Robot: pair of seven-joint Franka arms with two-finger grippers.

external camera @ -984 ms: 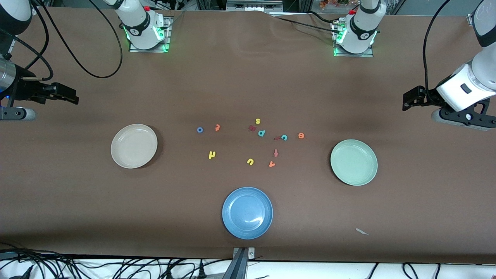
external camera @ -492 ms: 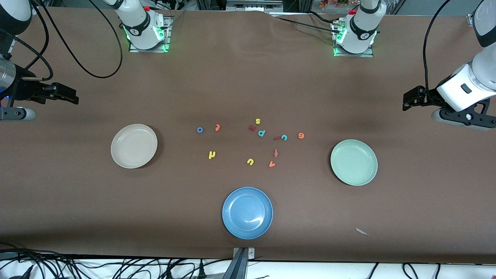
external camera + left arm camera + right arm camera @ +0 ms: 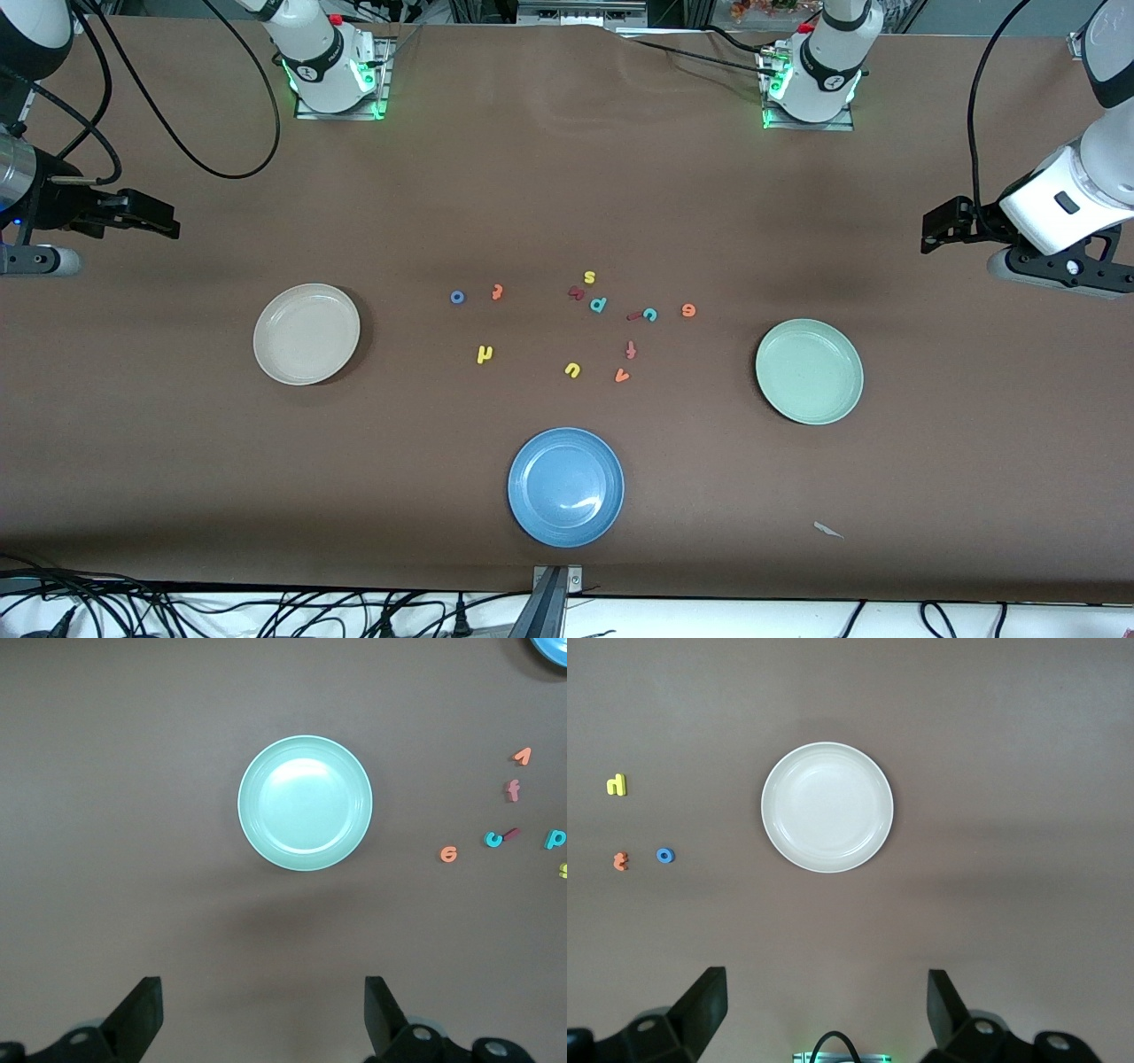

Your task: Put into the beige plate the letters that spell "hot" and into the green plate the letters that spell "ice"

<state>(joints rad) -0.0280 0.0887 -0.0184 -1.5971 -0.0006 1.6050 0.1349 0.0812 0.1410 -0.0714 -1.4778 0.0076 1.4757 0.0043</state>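
The beige plate [image 3: 306, 334] [image 3: 827, 807] lies toward the right arm's end of the table, the green plate [image 3: 809, 371] [image 3: 306, 803] toward the left arm's end. Between them lie the blue o [image 3: 457, 297] [image 3: 665, 855], orange t [image 3: 497, 291] [image 3: 621, 861], yellow h [image 3: 484, 354] [image 3: 617, 785], dark red i [image 3: 634, 315], teal c [image 3: 650, 314] [image 3: 493, 839] and orange e [image 3: 688, 310] [image 3: 449, 854]. My left gripper [image 3: 939, 226] [image 3: 263, 1014] hangs open and empty over bare table at its end. My right gripper [image 3: 151, 217] [image 3: 827, 1010] hangs likewise, open and empty.
A blue plate [image 3: 565, 486] sits nearest the front camera, mid-table. Among the letters lie a yellow s [image 3: 589, 276], teal p [image 3: 599, 305], yellow u [image 3: 572, 369], red f [image 3: 631, 350], orange v [image 3: 622, 376] and a dark red letter [image 3: 577, 292]. A paper scrap [image 3: 828, 530] lies near the front edge.
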